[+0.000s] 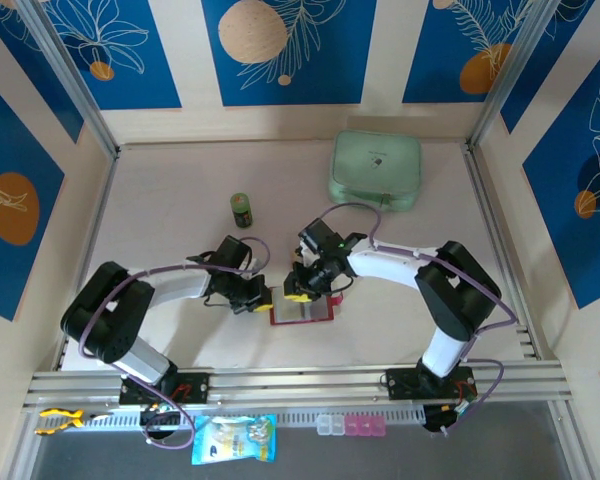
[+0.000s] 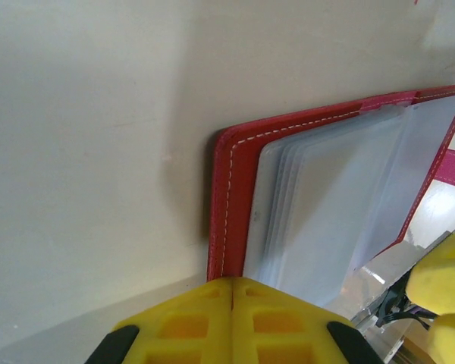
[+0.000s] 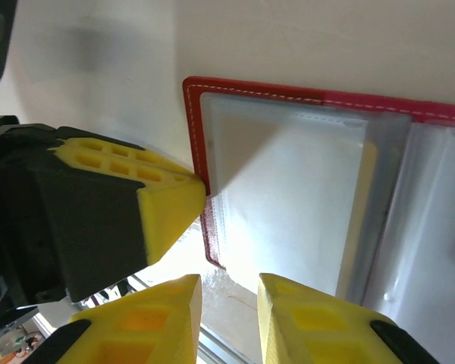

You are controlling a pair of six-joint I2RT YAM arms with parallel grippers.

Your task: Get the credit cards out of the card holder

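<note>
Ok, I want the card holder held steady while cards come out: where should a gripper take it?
Probably best to grip the card holder by its stitched red border, coming in low from the side of the left gripper. The holder lies open and flat, and that strip juts past the clear sleeves, so the pinch takes cover alone and leaves the sleeves free.

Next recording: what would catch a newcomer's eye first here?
Both arms meet at the open red card holder at front centre, its clear sleeves fanned out. The left gripper is shut at its left edge; the right gripper is open at the sleeves. A mint-green case sits far back on the right.
</note>
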